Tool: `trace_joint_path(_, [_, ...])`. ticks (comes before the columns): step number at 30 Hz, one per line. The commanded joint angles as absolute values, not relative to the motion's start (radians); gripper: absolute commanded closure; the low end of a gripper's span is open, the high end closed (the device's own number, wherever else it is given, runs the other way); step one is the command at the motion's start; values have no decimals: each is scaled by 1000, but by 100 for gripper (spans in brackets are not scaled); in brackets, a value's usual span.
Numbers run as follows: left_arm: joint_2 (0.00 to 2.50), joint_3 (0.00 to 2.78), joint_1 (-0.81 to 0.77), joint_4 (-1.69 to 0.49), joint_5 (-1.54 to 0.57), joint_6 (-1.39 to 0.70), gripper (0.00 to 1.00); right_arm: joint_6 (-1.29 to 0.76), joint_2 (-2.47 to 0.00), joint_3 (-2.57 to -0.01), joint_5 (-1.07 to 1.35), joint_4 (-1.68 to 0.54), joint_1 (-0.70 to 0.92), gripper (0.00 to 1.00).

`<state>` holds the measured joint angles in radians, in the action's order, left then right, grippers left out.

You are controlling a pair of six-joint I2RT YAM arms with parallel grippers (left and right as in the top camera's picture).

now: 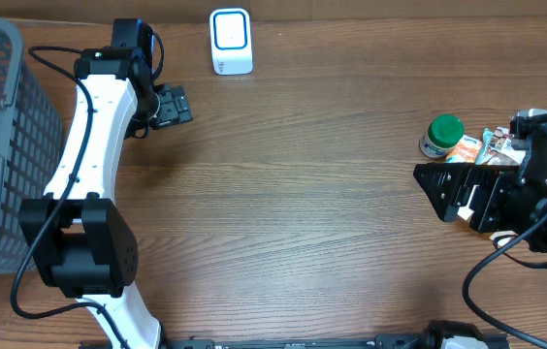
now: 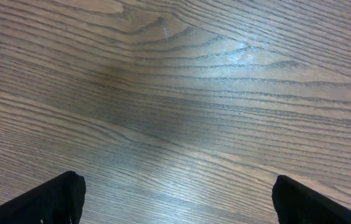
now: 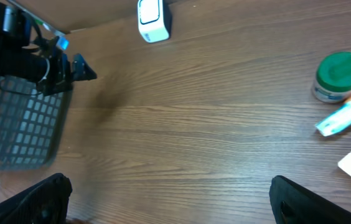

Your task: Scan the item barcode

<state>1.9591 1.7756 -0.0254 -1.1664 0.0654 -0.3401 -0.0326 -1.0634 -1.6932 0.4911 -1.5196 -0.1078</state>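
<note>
Since the green-lidded jar and the small tube slanting beside it lie just ahead of the right jaws, toward their right finger, that arm is much nearer. The right jaws gape wide, empty. Equally spread and empty, the left jaws hover over bare desk, nearer the white scanner.

Warm, even indoor light covers the desk in the overhead view. The grain is crisp, and a soft, short shadow lies beside the left arm. In the left wrist view a pale sheen spreads across the wood at upper right and a dim band crosses the middle. The left gripper shows only as two black, featureless fingertips. The right wrist view is softer, with the basket skewed at the edge.
</note>
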Motion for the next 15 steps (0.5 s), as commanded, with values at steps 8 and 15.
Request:
trace_joint_path(8, [1962,1784,-27,-1166,78,-337,1,-12,-1041,-1629,402,-1311,-44,0])
trace_joint_path(15, [1962,1784,-27,-1166,78,-337,0,-14,-891,-1351,174,-963,171,0])
